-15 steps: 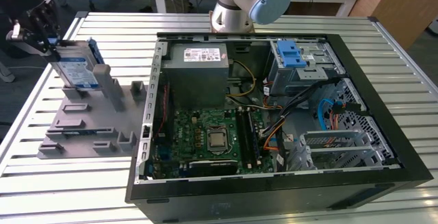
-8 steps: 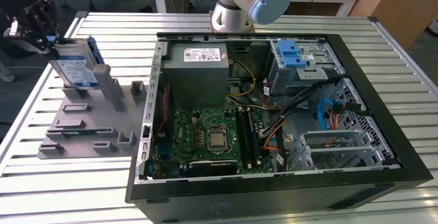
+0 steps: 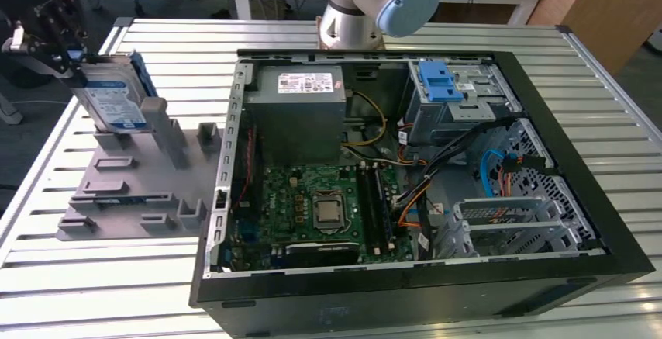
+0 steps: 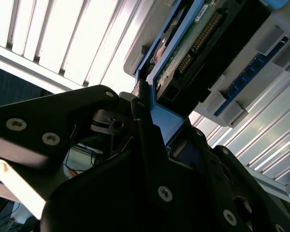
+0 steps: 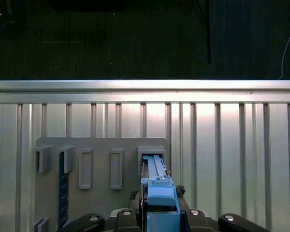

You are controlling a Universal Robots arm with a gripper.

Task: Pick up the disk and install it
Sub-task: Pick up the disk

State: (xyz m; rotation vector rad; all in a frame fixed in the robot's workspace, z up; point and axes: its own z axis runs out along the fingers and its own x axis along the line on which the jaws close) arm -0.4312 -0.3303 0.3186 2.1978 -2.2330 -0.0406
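We find the black two-fingered pincer (image 3: 68,58) at ten o'clock in the exterior view, closed on the upper edge of the disk (image 3: 112,97), a flat grey metal hard drive in a blue plastic carrier frame. In the second wrist view the frame sits between the black fingers (image 4: 147,145).

The disk stands upright with its lower edge at a slot of the grey plastic holding rack (image 3: 124,191), which rests on the slatted aluminium table (image 3: 83,285). We cannot tell whether the disk is clear of the slot. We cannot read its white and blue label.

The open black computer case (image 3: 414,296) lies at three o'clock of the rack. Its grey metal power supply box (image 3: 294,126) carries a white sticker (image 3: 307,83), also unreadable.
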